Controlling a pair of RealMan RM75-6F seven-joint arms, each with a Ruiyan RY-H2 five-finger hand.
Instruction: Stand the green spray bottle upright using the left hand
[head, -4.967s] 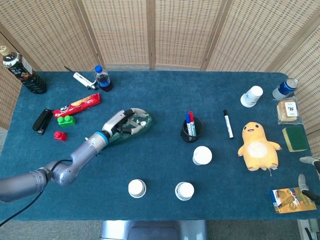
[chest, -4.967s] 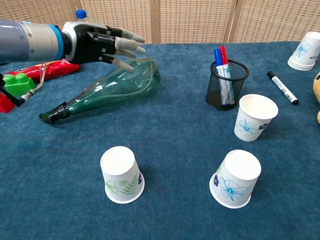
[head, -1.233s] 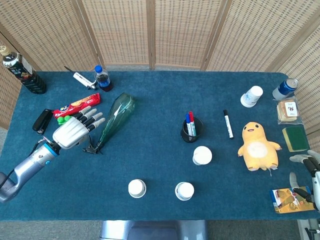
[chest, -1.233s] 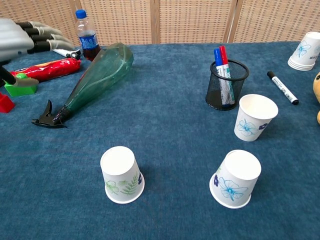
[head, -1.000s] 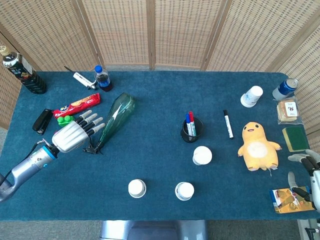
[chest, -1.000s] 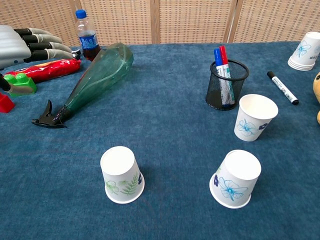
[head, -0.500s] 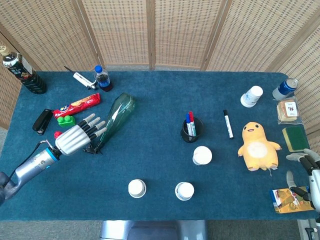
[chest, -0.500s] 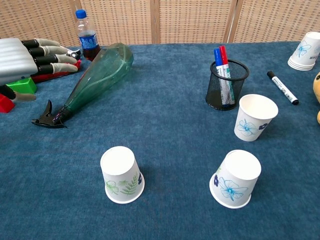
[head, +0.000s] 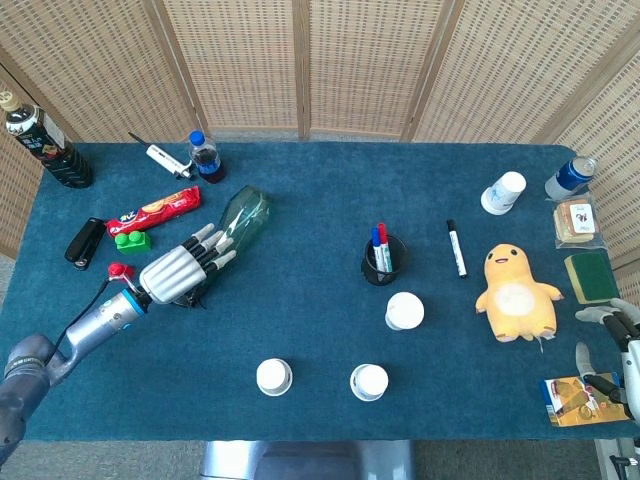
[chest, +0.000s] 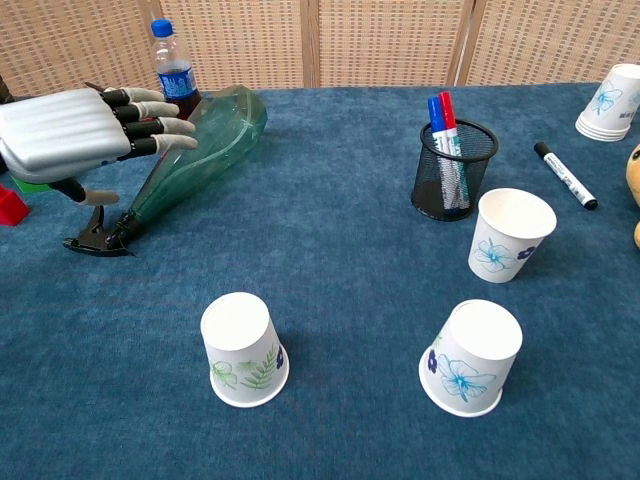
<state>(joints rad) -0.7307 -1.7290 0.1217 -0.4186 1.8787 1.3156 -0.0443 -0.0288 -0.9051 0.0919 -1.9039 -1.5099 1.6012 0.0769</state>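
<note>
Green spray bottle (chest: 200, 145) is lying on its side at the left of the frame on the table (chest: 340, 330), fat base pointing up toward the back, black trigger nozzle (chest: 97, 236) toward me. My left hand (chest: 75, 135) is hovering over the neck end, fingers spread, holding nothing — not touching the bottle as far as I can tell from the chest view. Right hand (head: 610, 335) is parked at the lower right edge of the head view, fingers loosely apart, empty.

For the grasp I'd go for the wider body rather than the skinny neck — better leverage to pivot it up onto the base. Watch the cola bottle (chest: 174, 70) just behind it.
</note>
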